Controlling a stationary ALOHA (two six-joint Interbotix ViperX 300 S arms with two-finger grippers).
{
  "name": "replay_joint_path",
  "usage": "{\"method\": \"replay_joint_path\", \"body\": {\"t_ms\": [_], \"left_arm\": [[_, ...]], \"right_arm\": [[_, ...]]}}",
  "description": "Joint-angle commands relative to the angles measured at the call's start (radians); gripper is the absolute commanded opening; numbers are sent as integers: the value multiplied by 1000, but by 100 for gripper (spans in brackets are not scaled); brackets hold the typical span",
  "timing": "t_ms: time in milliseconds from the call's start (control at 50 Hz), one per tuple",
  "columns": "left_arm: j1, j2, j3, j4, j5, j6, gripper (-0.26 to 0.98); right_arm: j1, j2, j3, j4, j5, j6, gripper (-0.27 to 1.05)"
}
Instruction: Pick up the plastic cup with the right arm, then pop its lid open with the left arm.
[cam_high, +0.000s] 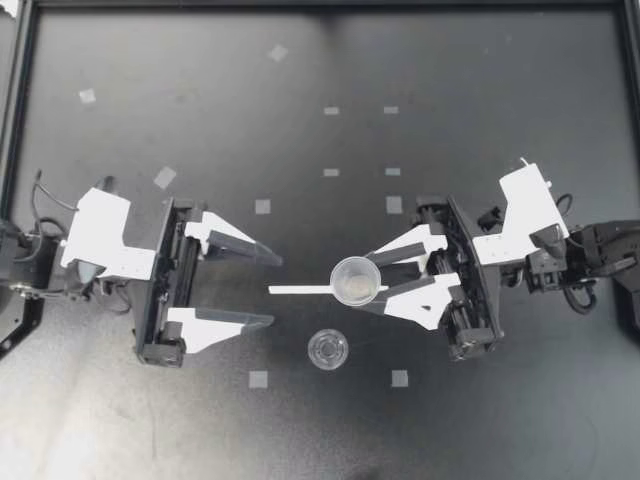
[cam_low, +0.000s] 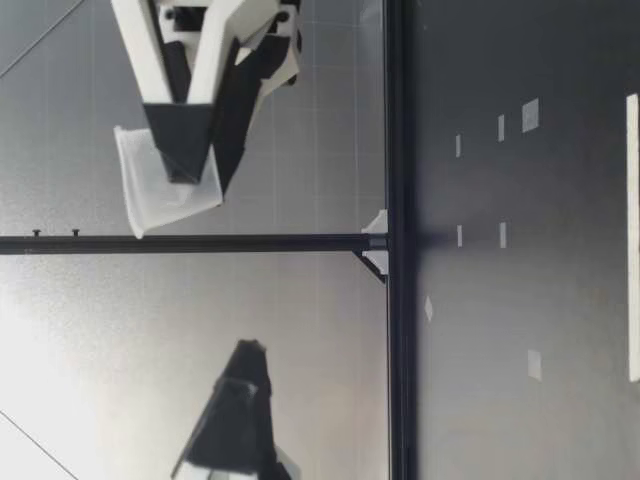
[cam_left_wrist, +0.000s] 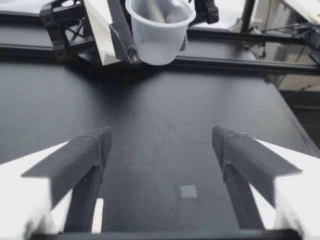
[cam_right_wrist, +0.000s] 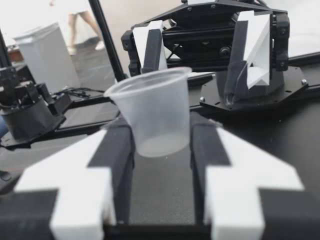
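**Cup held aloft: a light, level grip is called for**

The cup is clamped between the two fingers of the right gripper. It is taken by its side wall below the rim, with the mouth up. In the low view the cup is seen well above the surface and slightly tilted. The left gripper is spread wide and holds nothing. It faces the cup from near by and is apart from it. A clear lid lies on the surface near the held cup and is touched by neither gripper.

The held cup's wall is judged to be thin and soft. No more pressure should be applied than is needed to stop slipping, since a hard squeeze could buckle the wall or push the cup out of the fingers. The wall tapers, so a loose grip could let the cup slide, and any motion is best made slowly and without jerks.

The tilt should be taken out so that the mouth is level. Whether anything lies inside cannot be told. The lid is light and easily knocked aside, so the fingers should be given room around it, and the two grippers should not be allowed to touch.
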Motion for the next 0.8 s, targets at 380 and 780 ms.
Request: {"method": "replay_joint_path", "body": {"t_ms": [380,780], "left_arm": [[0,-20,-21,3,-9,-2,72],[0,-6,-67,6,3,57,72]], "right_arm": [[-2,-8,-17,-2,14,-6,33],[-2,-5,-28,-3,23,-6,33]]}}
